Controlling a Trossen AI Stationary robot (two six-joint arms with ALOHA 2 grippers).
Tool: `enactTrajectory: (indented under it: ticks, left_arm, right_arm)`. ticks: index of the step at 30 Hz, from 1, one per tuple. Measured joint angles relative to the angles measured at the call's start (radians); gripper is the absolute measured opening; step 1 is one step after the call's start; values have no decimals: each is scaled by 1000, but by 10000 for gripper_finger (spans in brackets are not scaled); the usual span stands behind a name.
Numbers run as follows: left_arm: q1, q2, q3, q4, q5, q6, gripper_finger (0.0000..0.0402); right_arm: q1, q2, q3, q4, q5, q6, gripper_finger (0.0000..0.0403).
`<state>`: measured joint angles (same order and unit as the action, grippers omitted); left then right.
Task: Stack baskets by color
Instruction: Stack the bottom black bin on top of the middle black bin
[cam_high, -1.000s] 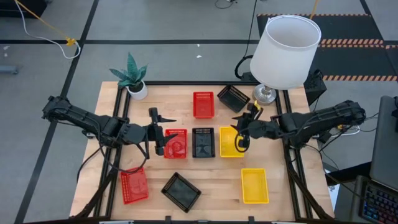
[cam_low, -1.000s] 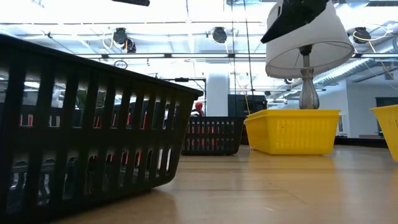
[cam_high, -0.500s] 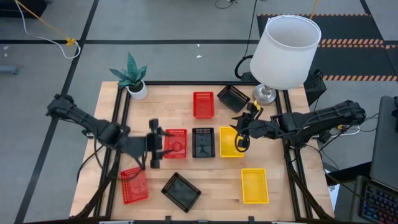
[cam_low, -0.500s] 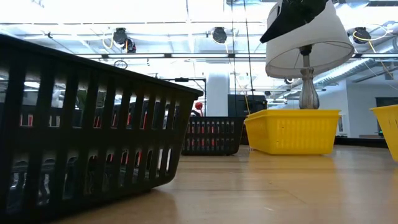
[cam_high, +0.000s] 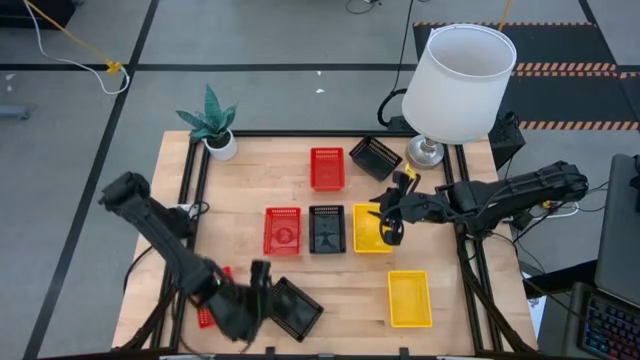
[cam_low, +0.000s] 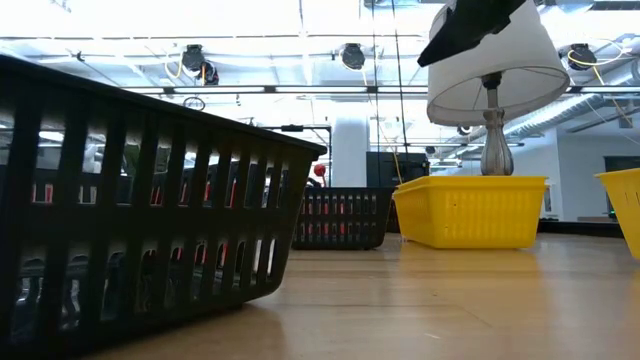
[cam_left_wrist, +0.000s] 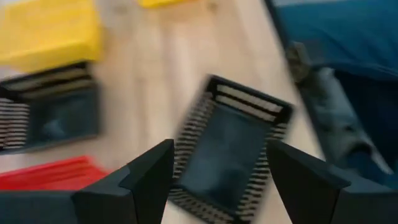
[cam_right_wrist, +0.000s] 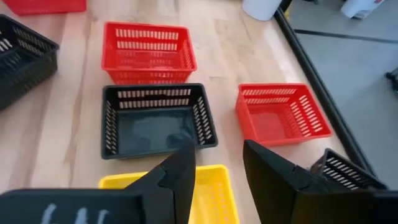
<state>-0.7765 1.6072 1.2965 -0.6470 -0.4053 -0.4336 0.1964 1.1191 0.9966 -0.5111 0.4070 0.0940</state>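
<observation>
Several baskets rest flat on the table. A red basket (cam_high: 283, 230), a black one (cam_high: 327, 229) and a yellow one (cam_high: 370, 227) sit in a row at the centre. Another black basket (cam_high: 292, 308) lies askew near the front edge. My left gripper (cam_high: 260, 290) hovers open just left of it, and the left wrist view shows that basket (cam_left_wrist: 230, 146) ahead between the fingers, untouched. A red basket (cam_high: 212, 295) is partly hidden under the left arm. My right gripper (cam_high: 388, 225) is open above the centre yellow basket (cam_right_wrist: 205, 186), holding nothing.
A red basket (cam_high: 326, 167) and a black one (cam_high: 375, 157) sit toward the far edge, and a yellow one (cam_high: 409, 298) at the near right. A potted plant (cam_high: 212, 125) stands at the far left corner and a white lamp (cam_high: 458, 85) at the far right.
My left gripper has swung from the centre red basket toward the table's near edge and sunk lower, ending beside the near black basket with its fingers still open. The baskets have stayed in place.
</observation>
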Motion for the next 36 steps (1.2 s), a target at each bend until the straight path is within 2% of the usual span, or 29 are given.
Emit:
enactTrajectory:
  ticks: [5, 8, 18, 26, 34, 36]
  left_arm:
    - [-49, 150, 89, -6, 99, -4, 257]
    - [-63, 212, 124, -16, 120, 41, 257]
    - [-41, 299, 136, -53, 166, 98, 247]
    - [-28, 339, 107, -61, 189, 104, 157]
    - [-21, 348, 100, -52, 189, 221, 30]
    - [-21, 342, 100, -53, 188, 234, 13]
  right_arm:
    - [2, 0, 0, 18, -4, -2, 130]
    - [2, 0, 0, 22, -4, -5, 130]
    - [2, 0, 0, 22, -17, -20, 130]
    - [2, 0, 0, 27, -17, -31, 130]
    - [2, 0, 0, 34, -17, -31, 130]
    - [2, 0, 0, 43, -17, -31, 130]
